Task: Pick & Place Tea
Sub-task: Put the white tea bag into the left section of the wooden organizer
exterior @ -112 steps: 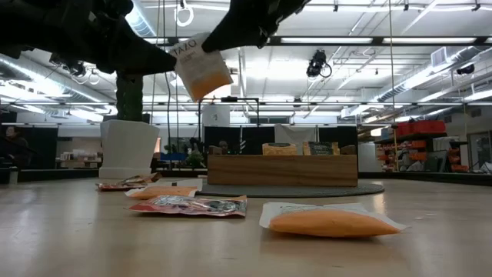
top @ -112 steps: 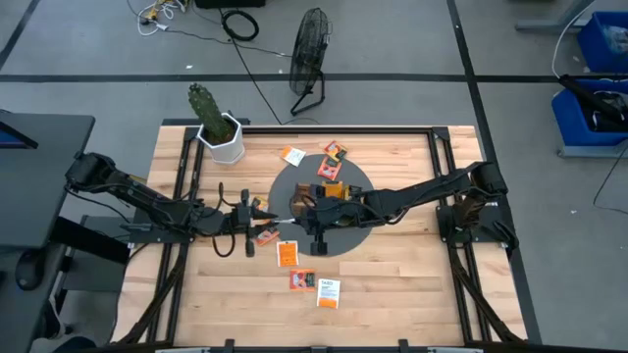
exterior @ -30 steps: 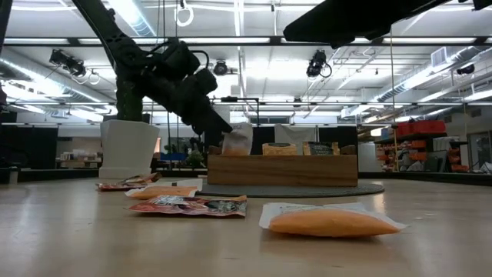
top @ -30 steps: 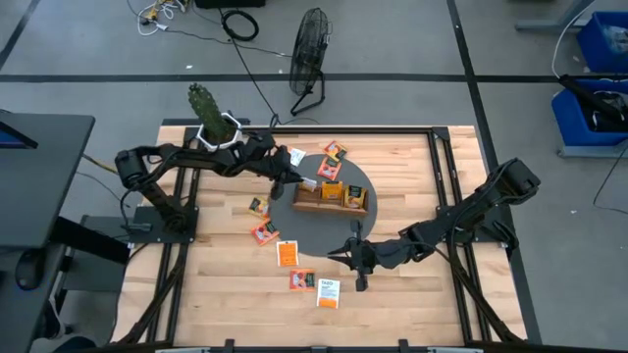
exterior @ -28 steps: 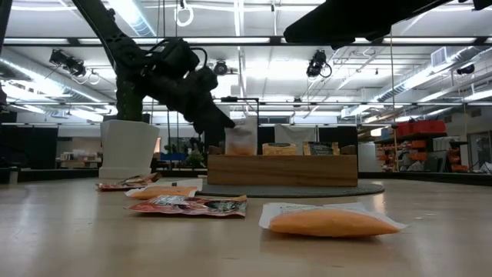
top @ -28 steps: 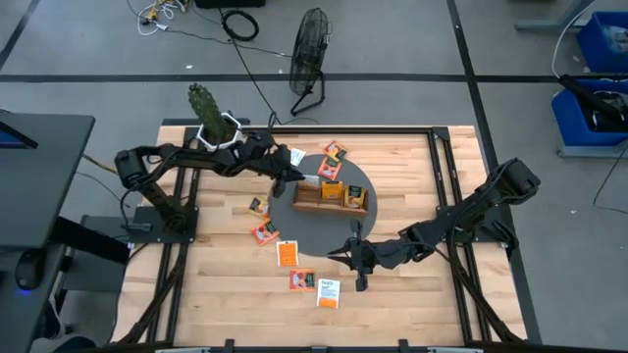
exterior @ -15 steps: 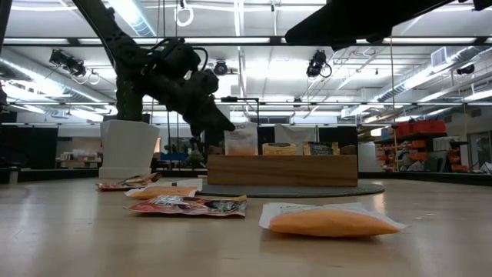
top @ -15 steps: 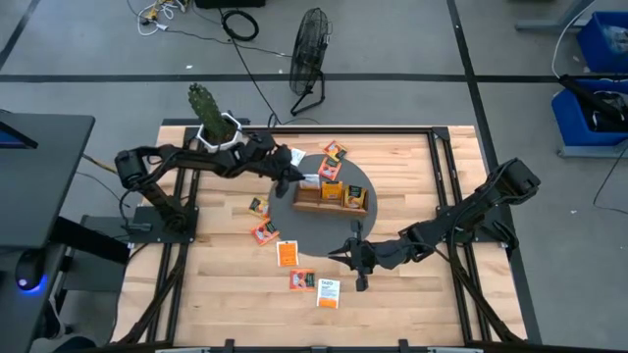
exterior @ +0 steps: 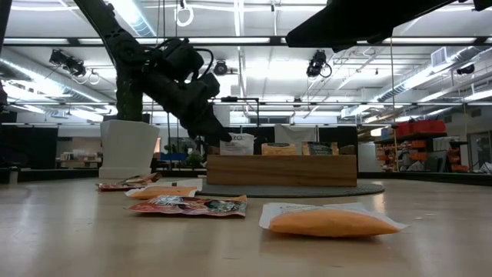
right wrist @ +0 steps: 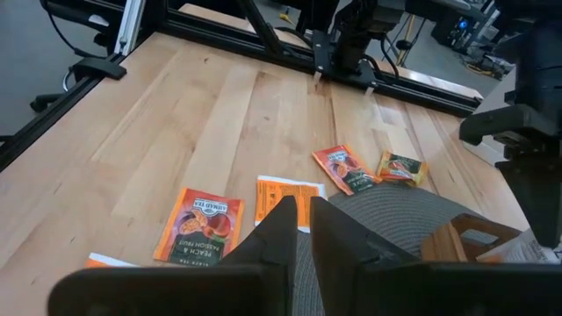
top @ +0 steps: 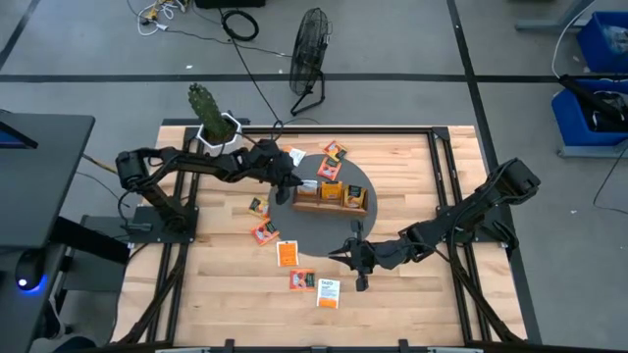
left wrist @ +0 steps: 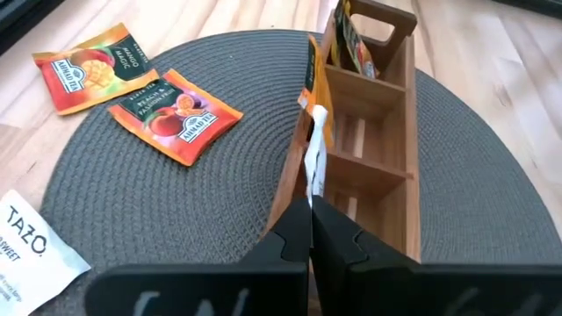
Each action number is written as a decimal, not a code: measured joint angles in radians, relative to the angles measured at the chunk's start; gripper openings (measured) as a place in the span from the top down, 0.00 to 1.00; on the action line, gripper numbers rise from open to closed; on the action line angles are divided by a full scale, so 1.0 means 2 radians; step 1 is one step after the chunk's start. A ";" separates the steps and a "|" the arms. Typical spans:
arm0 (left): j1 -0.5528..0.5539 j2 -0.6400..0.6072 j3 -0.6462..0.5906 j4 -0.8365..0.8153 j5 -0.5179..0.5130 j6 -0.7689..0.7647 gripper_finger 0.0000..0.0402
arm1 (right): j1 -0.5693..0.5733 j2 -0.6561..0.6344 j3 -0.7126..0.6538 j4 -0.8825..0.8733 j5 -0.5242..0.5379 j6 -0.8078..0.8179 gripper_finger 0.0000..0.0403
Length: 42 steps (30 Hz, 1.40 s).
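Observation:
A brown wooden tray (top: 331,199) stands on a round grey mat (top: 316,233) with orange tea sachets upright in it. My left gripper (top: 286,188) reaches in from the far left to the tray's left end and is shut on a white and orange tea sachet (exterior: 238,143). Loose tea sachets lie flat on the mat (left wrist: 174,114) and on the wood (top: 287,254). My right gripper (top: 351,258) hovers over the mat's near edge with a narrow gap between its fingers, which hold nothing. My left gripper pinches the sachet's white end (left wrist: 313,180) between its two fingers, which slant down from the table's far left. The sachet shows edge-on and runs on past the fingertips along the tray's long wall (left wrist: 294,180). In the low view its lower part is hidden behind the tray's front wall.
A white pot with a cactus (top: 218,132) stands at the far left corner. A white TAZO sachet (left wrist: 26,246) lies on the mat by the tray. Black frame rails (top: 437,186) run along both sides of the table. Bare wood lies at the near right.
My left gripper has moved toward the table's far edge and down at the tray's left end, rolling slightly. The sachet has sunk with it, so less of it now shows above the tray's wall.

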 joint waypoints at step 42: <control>-0.127 -0.119 0.000 0.023 -0.031 -0.012 0.58 | 0.004 0.003 0.000 -0.100 -0.224 0.503 0.76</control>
